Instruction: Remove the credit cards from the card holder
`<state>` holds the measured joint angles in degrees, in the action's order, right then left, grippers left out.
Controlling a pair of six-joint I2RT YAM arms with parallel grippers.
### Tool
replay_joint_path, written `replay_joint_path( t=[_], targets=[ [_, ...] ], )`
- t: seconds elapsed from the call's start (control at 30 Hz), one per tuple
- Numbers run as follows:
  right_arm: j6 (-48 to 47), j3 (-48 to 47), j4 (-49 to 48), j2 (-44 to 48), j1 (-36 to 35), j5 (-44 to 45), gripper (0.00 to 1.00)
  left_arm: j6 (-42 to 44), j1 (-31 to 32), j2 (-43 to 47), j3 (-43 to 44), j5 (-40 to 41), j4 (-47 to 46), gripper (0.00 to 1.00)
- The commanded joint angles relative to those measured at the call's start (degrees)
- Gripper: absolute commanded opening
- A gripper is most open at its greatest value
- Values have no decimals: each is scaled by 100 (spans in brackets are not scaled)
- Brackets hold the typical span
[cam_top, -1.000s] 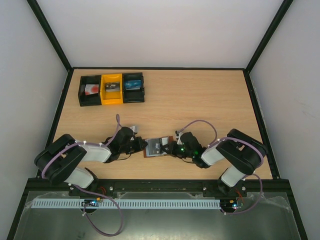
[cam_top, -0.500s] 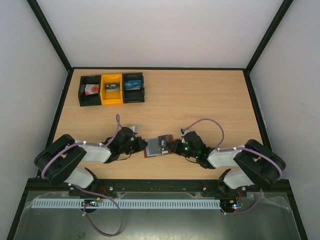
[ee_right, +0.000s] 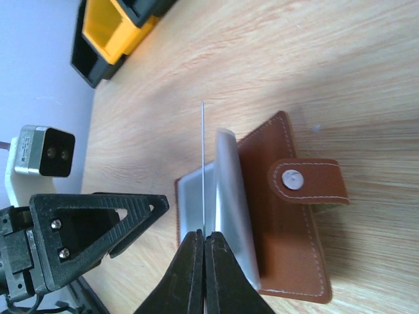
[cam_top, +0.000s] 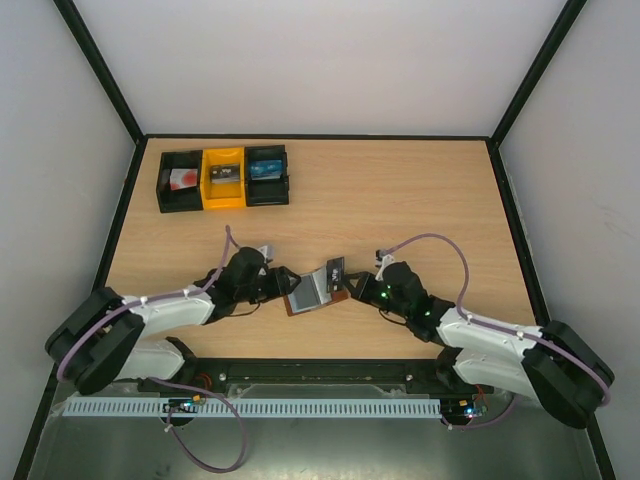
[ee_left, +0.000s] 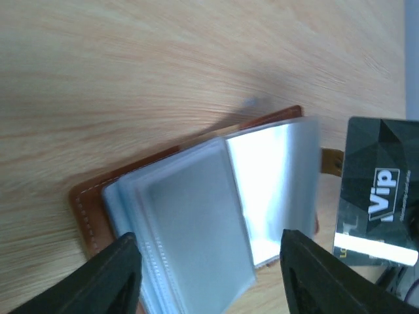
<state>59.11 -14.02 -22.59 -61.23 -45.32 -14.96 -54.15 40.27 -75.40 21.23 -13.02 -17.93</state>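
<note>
Right tool pinches card; left-wrist shows print.

A robotics lab test cell: a pale wooden table boxed in by plain white walls with a black frame, two cabled robot arms bolted to its near edge, a slotted cable duct below, a row of small plastic bins at the back.

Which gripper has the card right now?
The right gripper, shut on the black card. The left gripper is open at the card holder, holding nothing.
</note>
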Motion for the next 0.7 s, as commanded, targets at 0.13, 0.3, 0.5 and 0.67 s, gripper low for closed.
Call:
replay_joint_path(
  t=[0.13,0.3,0.5,0.67],
  targets=[
    [312,55,-110,752,25,13,2,-500,40,947,92,-504,-121,68],
    [790,99,-726,942,32,-272,2,-954,44,1443,-117,-796,-987,70],
    [1416,86,-1582,1024,23,-545,2,-1166,81,1676,-180,-886,-1508,68],
    [1576,-73,-1745,973,6,-614,2,-1419,138,1576,-313,-1017,-2119,60]
  ],
)
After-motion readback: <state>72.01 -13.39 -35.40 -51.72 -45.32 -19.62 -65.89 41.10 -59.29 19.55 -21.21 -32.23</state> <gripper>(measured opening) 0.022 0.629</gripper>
